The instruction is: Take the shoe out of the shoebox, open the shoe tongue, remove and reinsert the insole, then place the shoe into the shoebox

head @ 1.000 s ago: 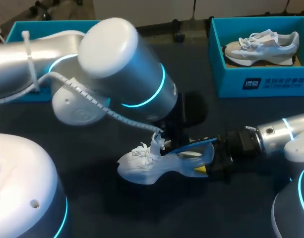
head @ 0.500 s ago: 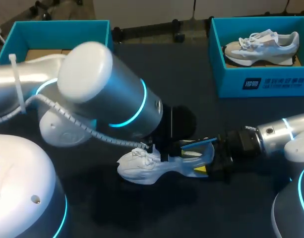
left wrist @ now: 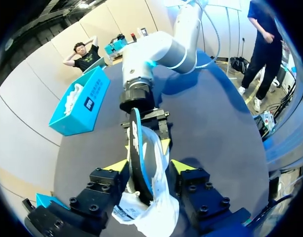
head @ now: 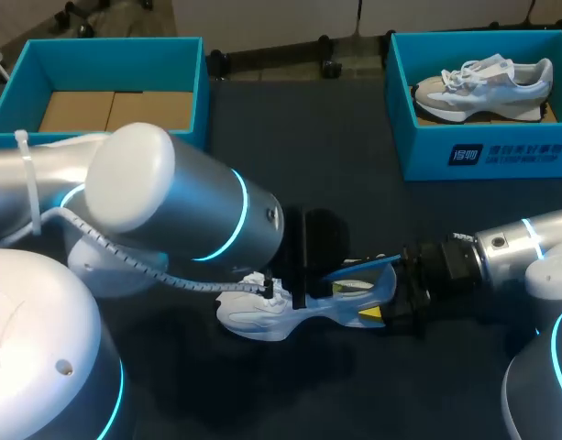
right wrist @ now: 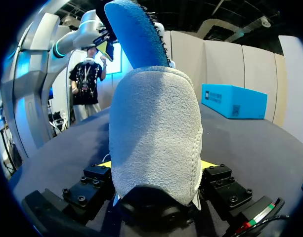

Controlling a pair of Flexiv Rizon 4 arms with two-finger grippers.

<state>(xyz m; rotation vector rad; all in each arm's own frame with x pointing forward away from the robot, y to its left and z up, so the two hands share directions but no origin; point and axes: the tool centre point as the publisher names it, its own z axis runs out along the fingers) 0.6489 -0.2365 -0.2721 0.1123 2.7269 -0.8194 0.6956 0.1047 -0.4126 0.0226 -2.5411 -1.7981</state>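
White sneaker [head: 253, 316] lies on dark table [head: 354, 165], near middle, toe toward my left. Blue insole [head: 361, 267] sticks up out of heel. Right gripper [right wrist: 156, 165] clamped on heel from both sides. Left gripper [left wrist: 150, 167] astride sneaker's middle; whether it clamps, I cannot tell. Open teal shoebox [head: 193, 92] far left, well apart.

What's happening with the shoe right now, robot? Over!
Right gripper shut on shoe heel. Left gripper astride shoe, grip unclear. Blue insole sticking up out of it. Nothing blocking.
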